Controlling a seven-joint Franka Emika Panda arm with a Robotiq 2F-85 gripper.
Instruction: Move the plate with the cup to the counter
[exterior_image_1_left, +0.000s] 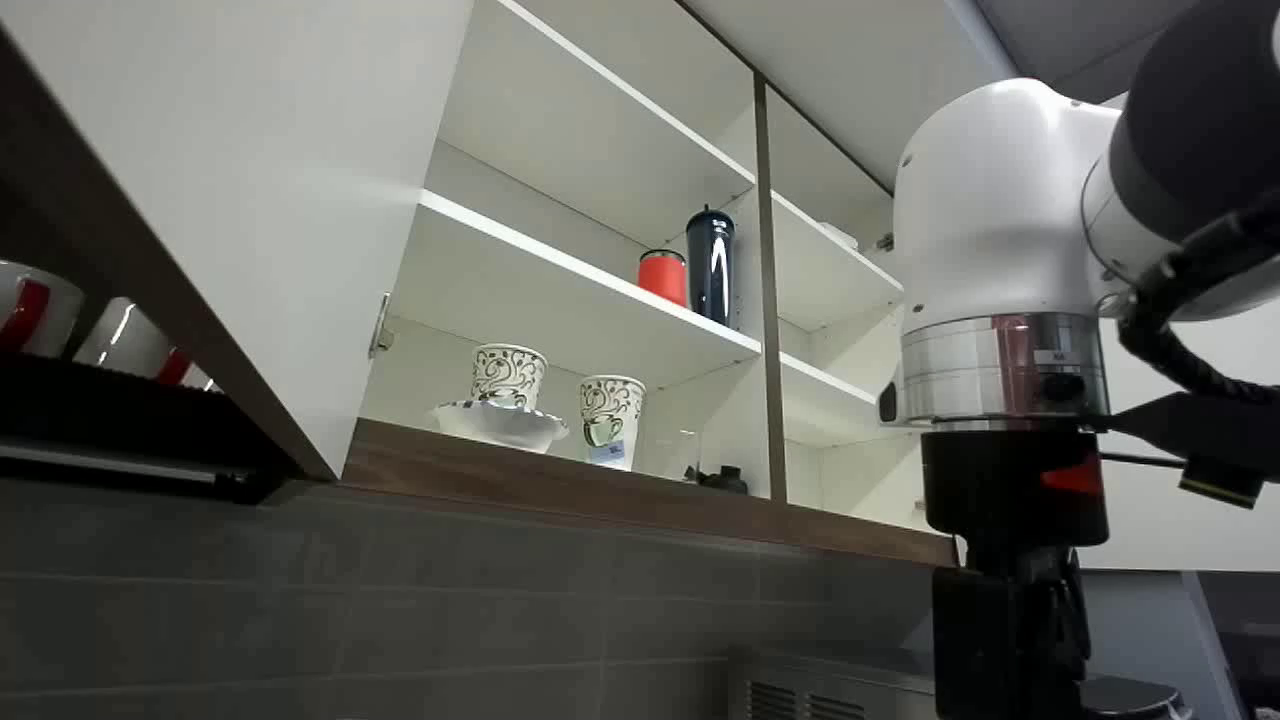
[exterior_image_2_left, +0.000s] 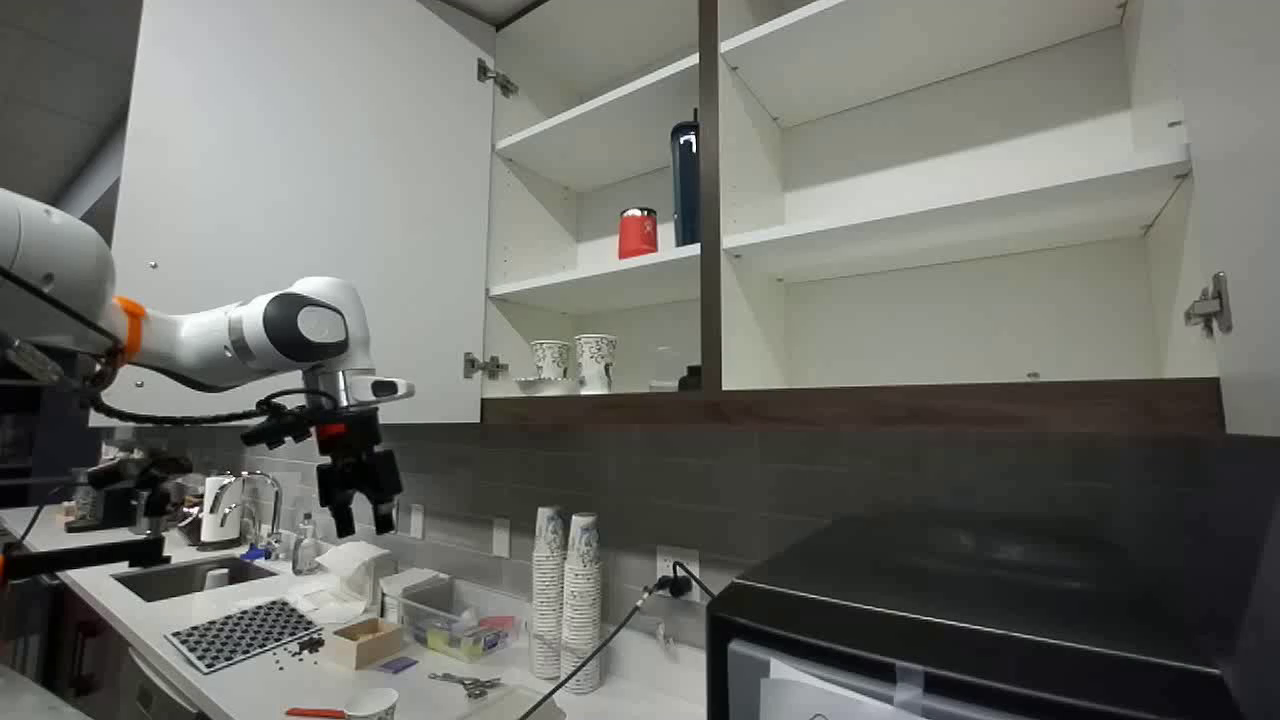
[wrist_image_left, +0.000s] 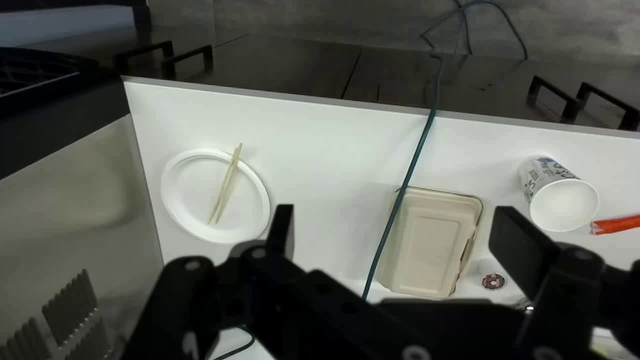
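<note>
The plate, a small white saucer, sits on the bottom shelf of the open wall cabinet. The short patterned cup (exterior_image_1_left: 508, 372) stands upright in it, its base hidden by the rim. In an exterior view the plate (exterior_image_2_left: 546, 386) and cup (exterior_image_2_left: 550, 358) are at the shelf's front edge. My gripper (exterior_image_2_left: 363, 518) is open and empty, pointing down, lower than that shelf and away from the plate. In the wrist view the gripper's (wrist_image_left: 392, 225) fingers are wide apart above the counter (wrist_image_left: 320, 150). Plate and cup are out of the wrist view.
A taller patterned cup (exterior_image_1_left: 612, 418) stands beside the plate. A red cup (exterior_image_1_left: 662, 277) and dark tumbler (exterior_image_1_left: 710, 265) are above. An open cabinet door (exterior_image_2_left: 330, 200) is near the arm. The counter bears a takeaway box (wrist_image_left: 430, 240), white plate (wrist_image_left: 200, 200), cable (wrist_image_left: 412, 165) and cup stacks (exterior_image_2_left: 565, 600).
</note>
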